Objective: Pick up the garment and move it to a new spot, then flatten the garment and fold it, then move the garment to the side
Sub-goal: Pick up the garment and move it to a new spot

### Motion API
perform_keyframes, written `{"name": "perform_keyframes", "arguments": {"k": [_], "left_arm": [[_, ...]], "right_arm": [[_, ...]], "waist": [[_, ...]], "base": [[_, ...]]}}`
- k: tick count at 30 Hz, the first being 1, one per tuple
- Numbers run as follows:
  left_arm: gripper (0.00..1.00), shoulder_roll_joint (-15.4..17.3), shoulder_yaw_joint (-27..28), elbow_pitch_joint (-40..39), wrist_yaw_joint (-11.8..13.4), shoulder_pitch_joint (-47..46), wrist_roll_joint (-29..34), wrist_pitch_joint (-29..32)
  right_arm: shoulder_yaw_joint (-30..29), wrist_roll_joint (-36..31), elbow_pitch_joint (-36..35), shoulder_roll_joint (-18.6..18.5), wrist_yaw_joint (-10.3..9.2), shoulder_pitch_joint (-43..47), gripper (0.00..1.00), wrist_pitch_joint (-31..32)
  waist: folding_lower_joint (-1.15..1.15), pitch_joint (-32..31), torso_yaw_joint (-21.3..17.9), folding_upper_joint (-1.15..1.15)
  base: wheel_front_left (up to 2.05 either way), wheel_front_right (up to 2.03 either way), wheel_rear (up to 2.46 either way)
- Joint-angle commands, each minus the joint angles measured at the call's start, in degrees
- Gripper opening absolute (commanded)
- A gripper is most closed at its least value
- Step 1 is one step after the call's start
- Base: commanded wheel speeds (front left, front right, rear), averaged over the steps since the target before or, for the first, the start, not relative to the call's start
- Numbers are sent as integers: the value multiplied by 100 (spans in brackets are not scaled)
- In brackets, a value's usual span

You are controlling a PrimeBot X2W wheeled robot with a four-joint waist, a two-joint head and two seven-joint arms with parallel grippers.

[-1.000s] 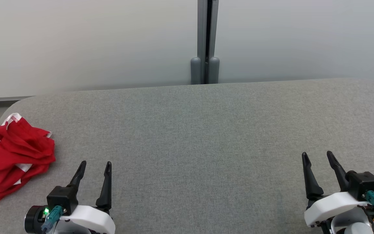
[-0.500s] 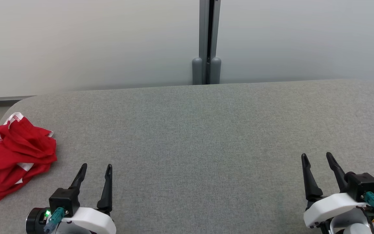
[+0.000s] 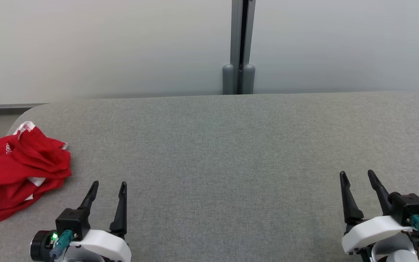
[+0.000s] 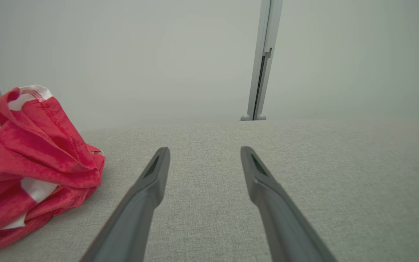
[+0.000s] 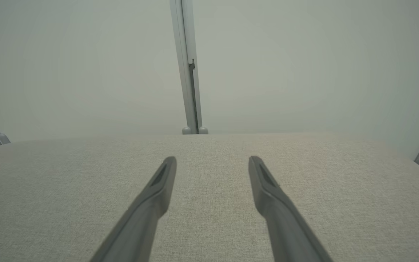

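Note:
The garment (image 3: 20, 174) lies crumpled at the left end of the grey table (image 3: 231, 145): red cloth with white patches and a red-and-white striped trim, its lettering partly hidden in the folds. My left gripper (image 3: 108, 185) is open and empty above the table, a short way right of the garment and apart from it. In the left wrist view the garment (image 4: 35, 163) sits left of the open left gripper (image 4: 205, 151). At the lower right my right gripper (image 3: 356, 174) is open and holds nothing. The right wrist view has that gripper (image 5: 212, 160) over bare fabric.
A pale wall with a grey vertical post (image 3: 242, 47) stands behind the table's far edge. The table's rounded left corner (image 3: 31, 111) lies just behind the garment, with a gap to the floor beyond it.
The whole head picture has shifted a little to the right, so the camera has turned left. The garment keeps its place on the table; both grippers have moved a little to the left with the camera.

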Motion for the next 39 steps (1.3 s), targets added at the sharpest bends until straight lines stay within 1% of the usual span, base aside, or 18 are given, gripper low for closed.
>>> {"name": "perform_keyframes", "arguments": {"k": [1,6,8,9,15,19,22,28,33,39], "left_arm": [[100,24,16,16,-9,-107,-49,-26],[100,10,31,-21,15,-237,-81,-19],[100,6,51,-44,31,-285,-102,-18],[100,4,83,-55,38,-330,-117,-18],[100,32,203,-75,49,-392,-104,-18],[100,53,270,-100,46,-402,-73,-17],[100,58,348,-119,56,-369,-74,-15],[100,56,433,-138,22,-338,-55,-15],[100,45,457,-133,-1,-365,-40,-15],[100,23,467,-136,4,-446,-55,-15]], "right_arm": [[-12,-21,-22,-29,1,-29,100,-45],[-28,-69,-181,-32,0,27,100,0],[-15,-75,-248,-28,0,36,100,29],[-3,-95,-339,-19,0,40,100,62],[106,-121,-586,23,0,18,100,135],[168,-210,-727,35,0,49,100,181],[231,-255,-791,63,0,52,100,226],[280,-244,-866,87,0,61,100,241],[282,-224,-895,108,0,89,100,273],[310,-232,-934,111,0,60,100,298]], "waist": [[0,9,76,0],[0,80,490,0],[0,102,719,0],[0,120,960,0],[0,172,1694,0],[0,210,2128,0],[0,230,2355,0],[0,250,2606,0],[0,252,2664,0],[0,308,2646,0]], "base": [[0,0,0],[0,0,0],[0,0,0],[0,0,0],[0,0,0],[0,0,0],[0,0,0],[0,0,0],[0,0,0],[0,0,0]]}}
